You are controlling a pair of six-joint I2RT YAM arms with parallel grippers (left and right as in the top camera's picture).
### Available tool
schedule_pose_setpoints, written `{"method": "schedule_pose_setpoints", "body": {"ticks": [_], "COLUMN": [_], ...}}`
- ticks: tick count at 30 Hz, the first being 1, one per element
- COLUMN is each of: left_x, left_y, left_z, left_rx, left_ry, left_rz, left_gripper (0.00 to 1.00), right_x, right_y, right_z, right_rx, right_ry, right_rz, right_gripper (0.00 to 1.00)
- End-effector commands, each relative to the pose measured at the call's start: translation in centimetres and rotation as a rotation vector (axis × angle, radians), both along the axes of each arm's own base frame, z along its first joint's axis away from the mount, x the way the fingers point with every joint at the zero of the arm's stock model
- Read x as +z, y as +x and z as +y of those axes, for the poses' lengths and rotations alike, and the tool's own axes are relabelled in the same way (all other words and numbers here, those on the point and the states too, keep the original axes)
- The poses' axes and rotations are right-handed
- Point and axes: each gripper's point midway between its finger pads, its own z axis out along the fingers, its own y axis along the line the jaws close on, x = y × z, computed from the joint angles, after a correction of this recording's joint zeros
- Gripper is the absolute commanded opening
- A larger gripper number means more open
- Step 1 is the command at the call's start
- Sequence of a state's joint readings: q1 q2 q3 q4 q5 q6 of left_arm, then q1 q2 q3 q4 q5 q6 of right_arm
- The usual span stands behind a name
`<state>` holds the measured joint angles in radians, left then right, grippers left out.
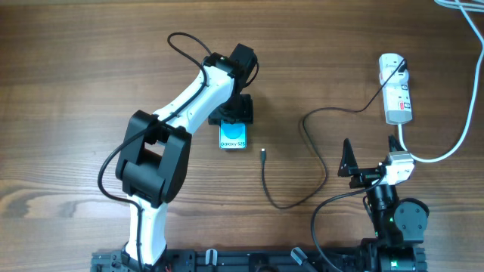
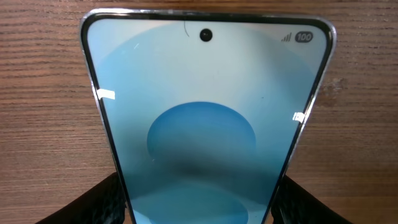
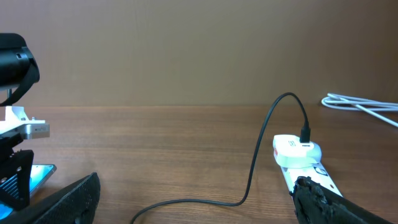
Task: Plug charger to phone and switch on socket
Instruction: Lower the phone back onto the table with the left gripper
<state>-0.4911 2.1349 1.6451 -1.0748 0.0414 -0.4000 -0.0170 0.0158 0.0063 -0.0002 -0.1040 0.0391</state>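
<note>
The phone [image 1: 233,137] was held tilted over the wood-grain counter [image 1: 76,75], left of centre, its long axis running near to far. The left fingers [image 2: 102,199] pinched its two long edges near the middle. Its glass was glossy teal-blue inside a thin bright rim, with rounded corners. The charger [image 3: 254,165], a thin, limp, matte black cable, looped across the counter from the socket [image 1: 396,94] at the far right. Its small dark plug tip [image 1: 262,154] rested just right of the phone's near end, apart from it and lined up roughly parallel with it. The right fingers [image 3: 68,202] were spread wide and held nothing. They hovered well to the right of the tip, which lay between them and the phone. The left arm was nearer the tip but was occupied, so picking it up looked like work for the right arm, reaching left. The socket was a short, hard white plastic strip with red marks and a black plug seated in it. A thick white cord [image 3: 357,102] trailed off beside it.
</note>
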Motion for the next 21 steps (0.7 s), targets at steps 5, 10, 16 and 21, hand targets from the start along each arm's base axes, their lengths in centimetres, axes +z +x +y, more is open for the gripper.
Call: {"method": "schedule_pose_setpoints", "body": {"ticks": [5,10,16,21], "left_x": [-0.1,-0.2,-1.3,-2.9], "left_y": [0.3,0.3,-0.3,-1.3], "left_z": [-0.2,-0.2,0.1,0.7], "left_rx": [-0.025,-0.005,-0.005,-0.004], "left_ry": [0.004,0.004,0.011,0.023], "left_rz": [-0.013,-0.011,0.001,0.025], "left_gripper": [0.67,0.67,0.68,0.68], "right_x": [0.2,0.2,0.2,0.2], "right_y": [0.0,0.0,0.0,0.0], "right_z": [-0.1,-0.1,-0.1,-0.1], "right_rx": [-0.003,-0.003,-0.003,-0.003], "right_ry": [-0.011,-0.011,-0.010,-0.011], "right_rz": [-0.009,-0.010,-0.010,-0.010], "right_gripper": [1.00,1.00,1.00,1.00]}}
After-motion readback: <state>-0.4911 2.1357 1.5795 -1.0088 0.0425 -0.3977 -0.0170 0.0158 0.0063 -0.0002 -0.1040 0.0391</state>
